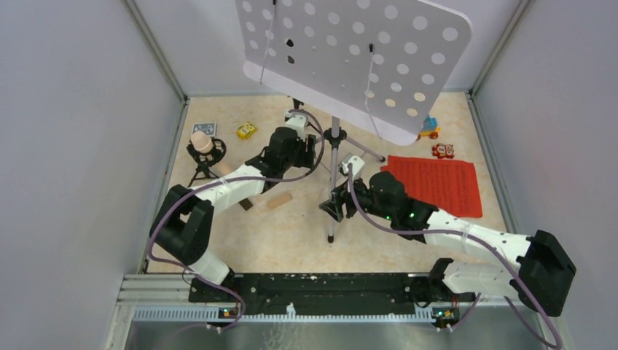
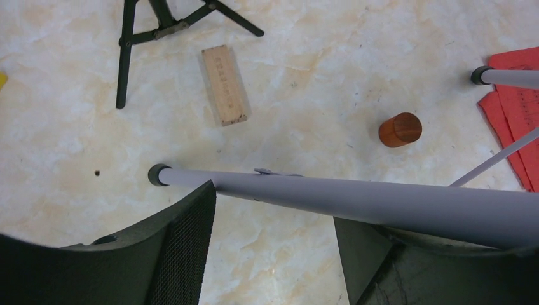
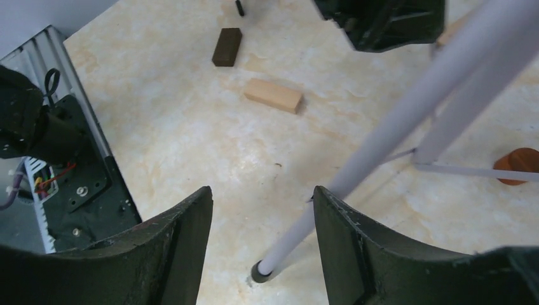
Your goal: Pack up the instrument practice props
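**A:** From above, where is everything?

**B:** The stand is upright in the middle of the table [image 1: 291, 233], with its white perforated desk [image 1: 350, 51] high and its silver legs [image 1: 333, 182] splayed. The red pages [image 1: 437, 182] lie just right of the legs. The beige microphone [image 1: 202, 142] sits on a small black tripod [image 1: 200, 171] well to the left. Nothing looks packed yet.

**A:** Left wrist?

**B:** Your left gripper [image 2: 273, 213] has its fingers apart. A leg runs across the gap, unclamped.

**A:** Right wrist?

**B:** Your right gripper [image 3: 260, 194] is spread too. A leg drops between its fingers, close beside one, with its foot on the table.

**A:** So which step?

**B:** I'd say you're taking hold of the stand. Next, centre each leg, close both grips and steady that top-heavy desk.
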You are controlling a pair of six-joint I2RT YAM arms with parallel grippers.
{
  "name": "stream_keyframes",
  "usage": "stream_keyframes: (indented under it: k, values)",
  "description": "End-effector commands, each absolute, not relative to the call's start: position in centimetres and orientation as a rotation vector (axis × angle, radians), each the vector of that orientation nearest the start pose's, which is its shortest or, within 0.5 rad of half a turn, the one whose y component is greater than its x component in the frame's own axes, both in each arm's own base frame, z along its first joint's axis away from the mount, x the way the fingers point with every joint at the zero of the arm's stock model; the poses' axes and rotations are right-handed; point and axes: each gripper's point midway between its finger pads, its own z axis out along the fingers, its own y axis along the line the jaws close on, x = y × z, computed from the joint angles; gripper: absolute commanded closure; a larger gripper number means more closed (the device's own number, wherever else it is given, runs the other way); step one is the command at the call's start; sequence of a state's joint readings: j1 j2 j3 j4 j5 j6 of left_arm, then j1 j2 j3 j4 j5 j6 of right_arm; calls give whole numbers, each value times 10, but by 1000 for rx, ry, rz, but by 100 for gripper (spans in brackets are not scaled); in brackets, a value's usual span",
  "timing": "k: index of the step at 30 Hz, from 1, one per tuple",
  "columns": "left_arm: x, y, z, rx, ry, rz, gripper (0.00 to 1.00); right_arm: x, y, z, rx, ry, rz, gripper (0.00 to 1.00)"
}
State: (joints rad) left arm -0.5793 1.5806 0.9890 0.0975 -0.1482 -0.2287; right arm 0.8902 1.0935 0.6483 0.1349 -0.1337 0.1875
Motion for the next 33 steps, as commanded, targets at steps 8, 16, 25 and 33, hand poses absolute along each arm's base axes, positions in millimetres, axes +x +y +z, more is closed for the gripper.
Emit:
stream_keyframes:
  k: [8, 16, 25, 33]
  values:
    - [412, -254, 174, 295, 1943, -412, 27, 197, 331, 207, -700, 1737, 834, 41]
    - [392, -236, 173, 241, 1939, -418, 22, 213, 261, 201, -520, 1807, 702, 40]
    - [399, -239, 171, 235, 1942, -421, 22, 263, 222, 190, -236, 1855, 549, 41]
    - [413, -251, 168, 255, 1977, -433, 23, 289, 266, 184, -227, 1872, 626, 45]
